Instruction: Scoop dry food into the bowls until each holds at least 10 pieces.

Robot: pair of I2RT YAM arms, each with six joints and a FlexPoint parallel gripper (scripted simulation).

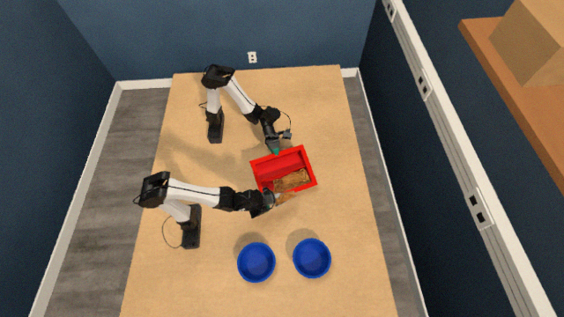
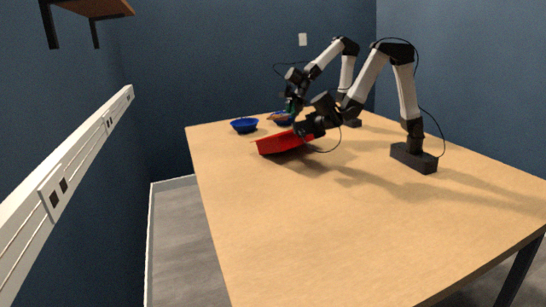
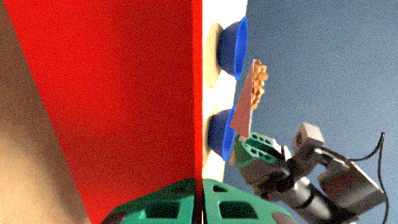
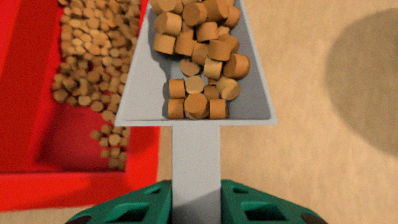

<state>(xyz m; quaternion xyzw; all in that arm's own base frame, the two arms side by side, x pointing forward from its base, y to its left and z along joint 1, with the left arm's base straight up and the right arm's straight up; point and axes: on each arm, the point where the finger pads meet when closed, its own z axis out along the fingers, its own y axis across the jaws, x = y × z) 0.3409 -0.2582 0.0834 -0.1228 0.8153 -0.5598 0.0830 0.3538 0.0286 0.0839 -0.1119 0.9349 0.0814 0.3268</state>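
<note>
Grey scoop (image 1: 277,196) (image 2: 282,116) (image 3: 243,114) (image 4: 137,97), heaped, hangs clear of the table just beside the red box (image 1: 278,165) (image 2: 277,143) (image 3: 115,100) (image 4: 141,186). Right gripper (image 1: 269,205) (image 2: 291,107) (image 3: 245,144) (image 4: 196,189) clamps its handle. Left gripper (image 1: 276,151) (image 2: 304,131) (image 3: 200,186) pinches the box wall, holding the box tilted; exterior view hides those tips, but the wrist view seems fair evidence.

Risk: a roll or jerk on the way to the blue bowls (image 1: 256,279) (image 2: 283,124) (image 3: 220,135); (image 1: 312,276) (image 2: 245,129) (image 3: 231,50) could shed top pieces. Slackening left fingers might drop the box, scattering stock.

Food (image 1: 287,198) (image 3: 258,82) (image 4: 200,50): stubby tan-brown cylinders, piled towards the scoop's mouth, sparser by the handle.
</note>
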